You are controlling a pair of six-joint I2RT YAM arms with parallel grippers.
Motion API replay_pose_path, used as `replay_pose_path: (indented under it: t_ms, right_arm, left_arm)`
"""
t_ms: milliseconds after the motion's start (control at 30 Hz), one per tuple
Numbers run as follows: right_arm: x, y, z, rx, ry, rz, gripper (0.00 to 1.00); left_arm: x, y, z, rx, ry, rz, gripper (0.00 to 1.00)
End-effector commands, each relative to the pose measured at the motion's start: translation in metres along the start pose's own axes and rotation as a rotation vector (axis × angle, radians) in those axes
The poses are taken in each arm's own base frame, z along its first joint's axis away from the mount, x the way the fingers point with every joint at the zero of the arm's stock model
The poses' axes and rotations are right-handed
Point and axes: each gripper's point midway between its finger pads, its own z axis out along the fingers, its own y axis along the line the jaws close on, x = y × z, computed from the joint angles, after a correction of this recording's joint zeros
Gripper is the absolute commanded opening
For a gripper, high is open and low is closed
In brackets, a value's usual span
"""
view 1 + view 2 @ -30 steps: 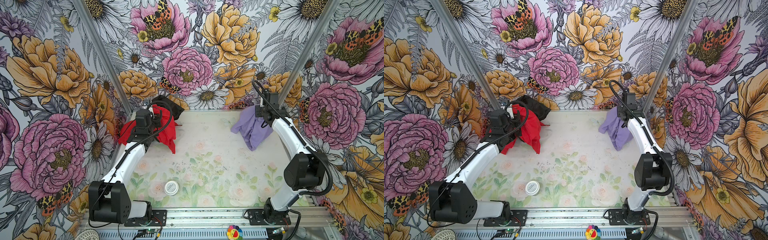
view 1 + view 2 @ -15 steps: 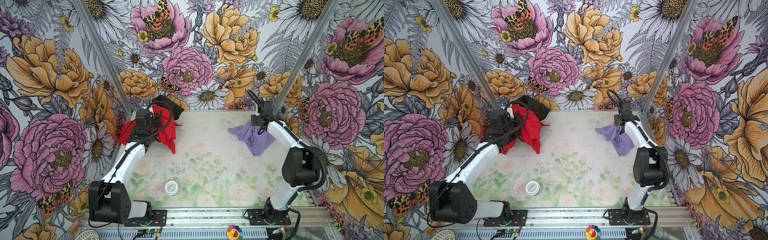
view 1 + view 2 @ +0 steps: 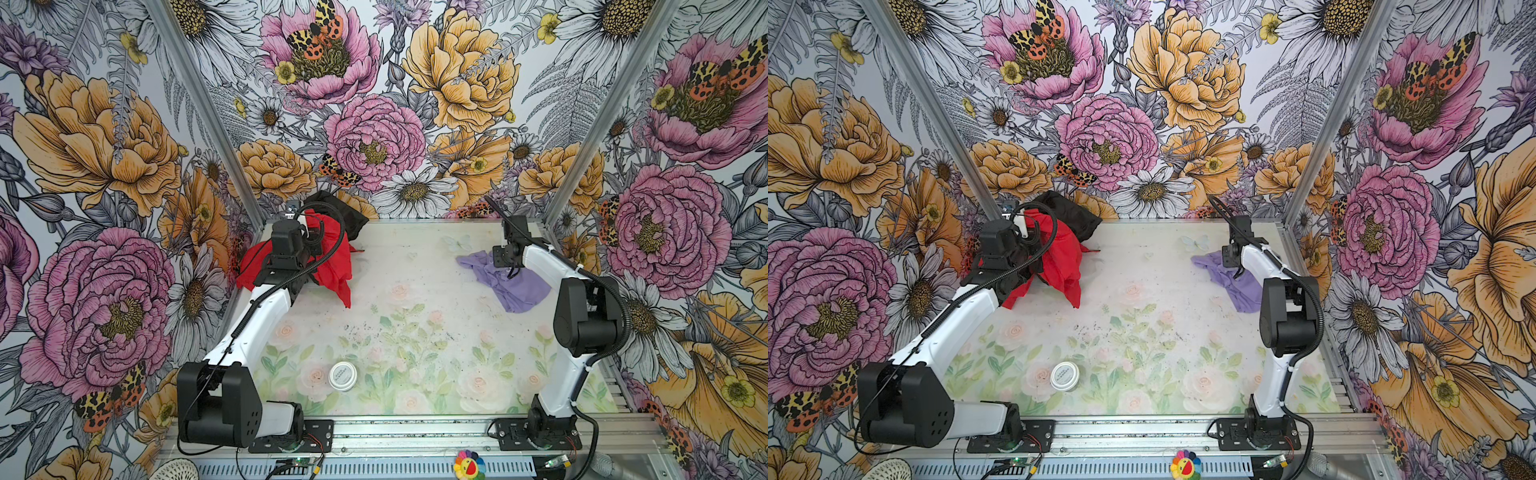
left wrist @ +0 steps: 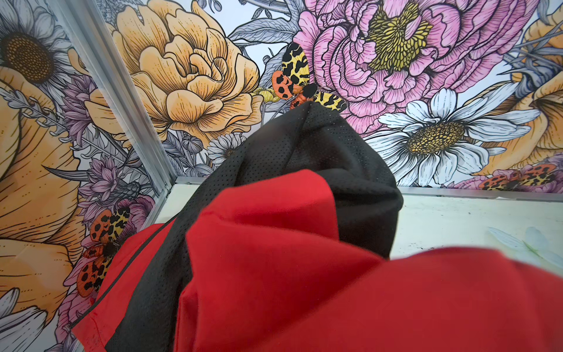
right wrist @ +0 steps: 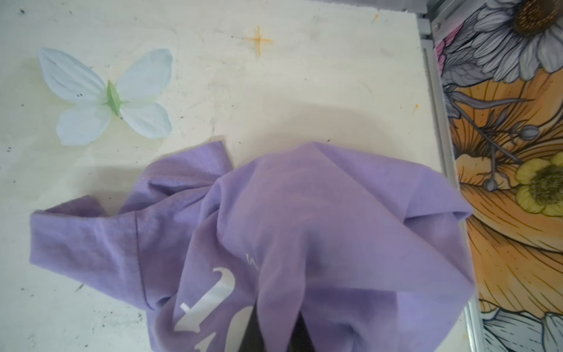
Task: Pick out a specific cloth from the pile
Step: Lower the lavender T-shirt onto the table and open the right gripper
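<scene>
Our right claw (image 3: 508,272) is pressed together on a fold of the lavender cloth (image 3: 513,286); the right wrist view shows the fabric gathering in around its dark fingers (image 5: 251,338). Our left claw (image 3: 311,232) is pinched shut too. We judge that it grips the red cloth (image 3: 332,270), which stands bunched up around it and hides its fingers in the left wrist view.

Nearest us, by the front edge of the table (image 3: 415,299), a small round white tin (image 3: 343,376) lies alone and has no part in this job. Farther back on the right lies the cloth, most of it resting on the table close to the right wall, with white print showing. Level with it on the left is the pile (image 3: 328,249): the red cloth in front and, farthest of all, the black cloth (image 3: 345,212) against the back wall. We see no lavender among them.

So we judge the main work done: the cloth is out and well apart from the pile, with open table between them. What is left seems small: let go of it, lift the right arm away, and perhaps set the red cloth down.
</scene>
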Motion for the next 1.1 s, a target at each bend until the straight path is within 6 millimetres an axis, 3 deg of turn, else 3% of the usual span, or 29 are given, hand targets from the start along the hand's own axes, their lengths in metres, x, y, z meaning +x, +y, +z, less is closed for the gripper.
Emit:
replay_pose_path:
  t_ms: [0,467,667,900,1067]
  right_arm:
    - [0.013,0.005,0.013,-0.029,0.076,0.015,0.00]
    - [0.062,0.023,0.052,-0.087,0.293,-0.016,0.10]
    - [0.074,0.025,0.057,-0.093,0.342,-0.034,0.13]
    - [0.070,0.028,0.053,-0.114,0.332,-0.024,0.17]
    - [0.048,0.027,0.030,-0.119,0.263,-0.009,0.23]
  left_arm:
    - [-0.025,0.001,-0.009,-0.010,-0.093,0.001,0.00]
    - [-0.026,0.001,-0.010,-0.007,-0.097,-0.001,0.00]
    - [-0.027,0.001,-0.010,-0.006,-0.099,-0.001,0.00]
    - [-0.025,0.002,-0.009,-0.008,-0.096,-0.001,0.00]
    - [-0.025,0.001,-0.009,-0.007,-0.094,-0.001,0.00]
